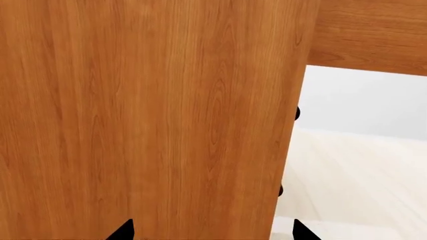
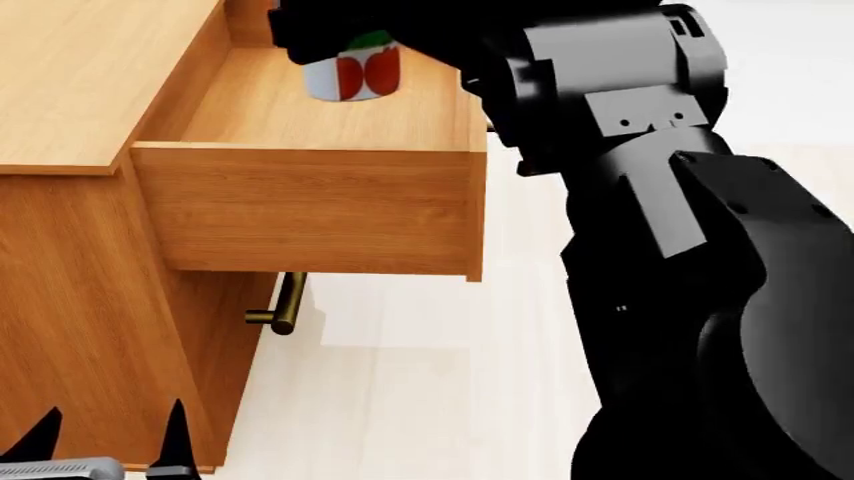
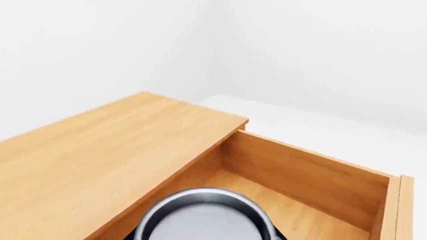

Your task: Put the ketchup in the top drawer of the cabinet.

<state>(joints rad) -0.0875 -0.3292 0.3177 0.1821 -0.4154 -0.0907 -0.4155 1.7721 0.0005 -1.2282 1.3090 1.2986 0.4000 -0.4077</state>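
Over the open top drawer hangs the ketchup, upright, clamped in the right gripper; drawer floor lies directly beneath. Left gripper (low beside the cabinet) stands spread, empty.

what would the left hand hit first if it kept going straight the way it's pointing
Most likely the cabinet: its wooden side panel fills nearly the whole left wrist view, straight ahead of the left hand, whose open fingertips show at the frame's edge. How close it is cannot be judged from this view.
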